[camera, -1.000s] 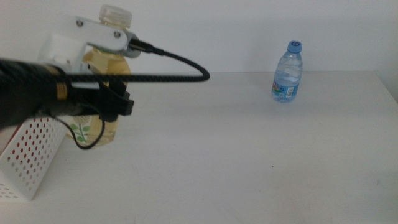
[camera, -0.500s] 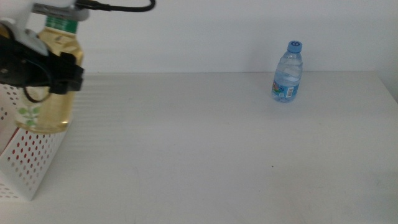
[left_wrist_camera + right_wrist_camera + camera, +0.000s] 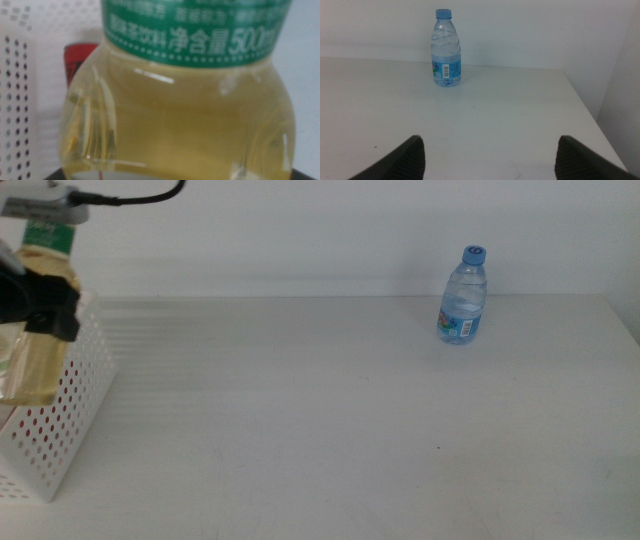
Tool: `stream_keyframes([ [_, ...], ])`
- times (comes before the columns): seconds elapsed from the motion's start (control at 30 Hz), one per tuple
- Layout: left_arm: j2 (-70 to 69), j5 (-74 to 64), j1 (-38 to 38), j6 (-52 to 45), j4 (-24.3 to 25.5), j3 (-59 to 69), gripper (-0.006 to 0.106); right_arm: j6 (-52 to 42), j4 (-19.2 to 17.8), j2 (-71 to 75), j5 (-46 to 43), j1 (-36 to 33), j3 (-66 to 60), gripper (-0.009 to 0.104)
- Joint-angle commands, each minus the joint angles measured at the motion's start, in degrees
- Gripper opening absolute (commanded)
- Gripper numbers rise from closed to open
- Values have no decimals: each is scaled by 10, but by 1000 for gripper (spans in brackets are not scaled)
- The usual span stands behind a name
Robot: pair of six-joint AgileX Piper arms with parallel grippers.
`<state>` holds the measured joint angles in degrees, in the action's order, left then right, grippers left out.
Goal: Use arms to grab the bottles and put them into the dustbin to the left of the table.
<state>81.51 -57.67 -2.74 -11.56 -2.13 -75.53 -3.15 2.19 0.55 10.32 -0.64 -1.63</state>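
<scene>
The clear bottle of yellow liquid (image 3: 33,358) with a green label hangs at the far left over the white perforated dustbin (image 3: 62,430). My left gripper (image 3: 42,308) is shut on it. The bottle (image 3: 180,105) fills the left wrist view, and behind it a red can (image 3: 79,56) lies inside the dustbin (image 3: 17,85). A small blue-capped water bottle (image 3: 463,296) stands upright at the back right of the table (image 3: 300,410). My right gripper (image 3: 490,155) is open and low over the table, well short of the water bottle (image 3: 446,50); it is out of the middle view.
The table's right edge (image 3: 592,117) runs close beside the right gripper. A white wall (image 3: 320,230) rises behind the table. A black cable (image 3: 130,197) arcs from the left arm's white housing at the top left.
The left arm has carried the yellow bottle leftward, from beside the dustbin to over it, and is now mostly out of the picture. The water bottle has not moved.
</scene>
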Motion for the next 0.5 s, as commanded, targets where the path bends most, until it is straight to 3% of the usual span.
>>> stream_keyframes([
  [0.0, -14, 26, -24, -18, -21, -35, -5, -3, -4, 16, -42, 4, 5, 68],
  [0.27, 40, -33, -88, -46, -60, -111, -5, -3, -4, 16, -42, 4, 5, 68],
  [0.47, 99, -114, -124, -69, -36, -179, -5, -3, -4, 16, -42, 4, 5, 68],
])
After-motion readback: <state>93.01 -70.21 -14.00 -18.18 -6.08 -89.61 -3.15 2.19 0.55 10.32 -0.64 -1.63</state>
